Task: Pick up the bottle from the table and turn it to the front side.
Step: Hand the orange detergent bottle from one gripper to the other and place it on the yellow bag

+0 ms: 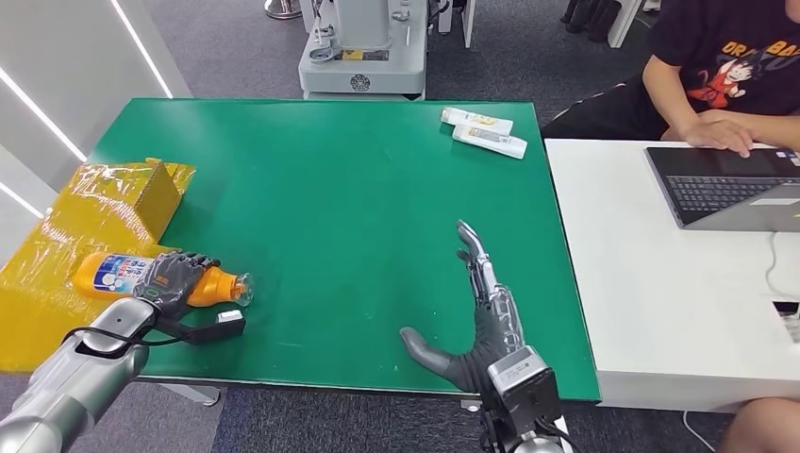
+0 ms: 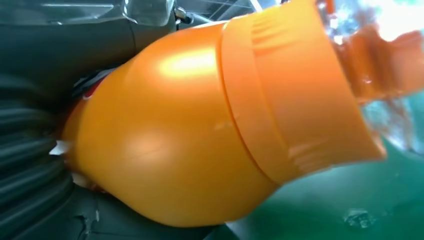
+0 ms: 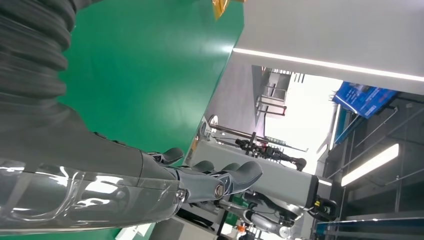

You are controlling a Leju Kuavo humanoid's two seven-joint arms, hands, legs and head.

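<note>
An orange bottle (image 1: 113,275) with a blue and white label and a clear cap lies on its side at the left edge of the green table (image 1: 349,198), cap pointing right. My left hand (image 1: 175,276) grips it around the neck end; in the left wrist view the bottle's orange shoulder (image 2: 200,130) fills the frame against the hand's grey cover. My right hand (image 1: 481,311) hovers over the table's near right part, flat, fingers straight and apart, holding nothing; its fingers (image 3: 220,182) show in the right wrist view.
A yellow taped cardboard box (image 1: 104,203) sits at the table's left, behind the bottle. Two white tubes (image 1: 486,132) lie at the far right corner. A person at a laptop (image 1: 726,184) sits by the white table (image 1: 660,283) on the right.
</note>
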